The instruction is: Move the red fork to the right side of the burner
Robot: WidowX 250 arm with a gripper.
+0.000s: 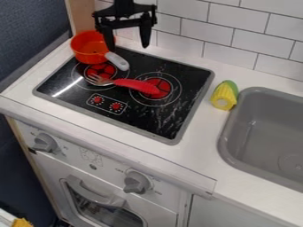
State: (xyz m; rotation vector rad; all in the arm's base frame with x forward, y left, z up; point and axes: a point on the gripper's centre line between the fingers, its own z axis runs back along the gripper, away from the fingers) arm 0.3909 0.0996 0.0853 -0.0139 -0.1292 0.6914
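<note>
In the camera view, taking 12 o'clock as the top edge, the black gripper (128,47) hangs above the far side of the cooktop (145,116), between 11 and 12 o'clock. Its two fingers are spread wide, and I see nothing held between them. The red fork (136,84) lies across the cooktop at about 6 o'clock from the gripper. Its tines point to between 9 and 10 o'clock, near the left burner (100,70), and the end of its handle rests over the right burner (157,88).

The step in hand, I judge, is to grasp the fork. The fingers stand apart from 9 to 3 o'clock, almost along the handle, so it seems better to turn the wrist about a quarter and close across it. The orange pan (89,47) is close, with its grey handle reaching toward 4 o'clock; the gripper should go clear of this before coming down, or it may push the pan. A low and gentle grip on the red part should be surest. After a small lift, the fork can go toward 3 o'clock, beyond the right burner, but stop before the toy corn (224,95).
</note>
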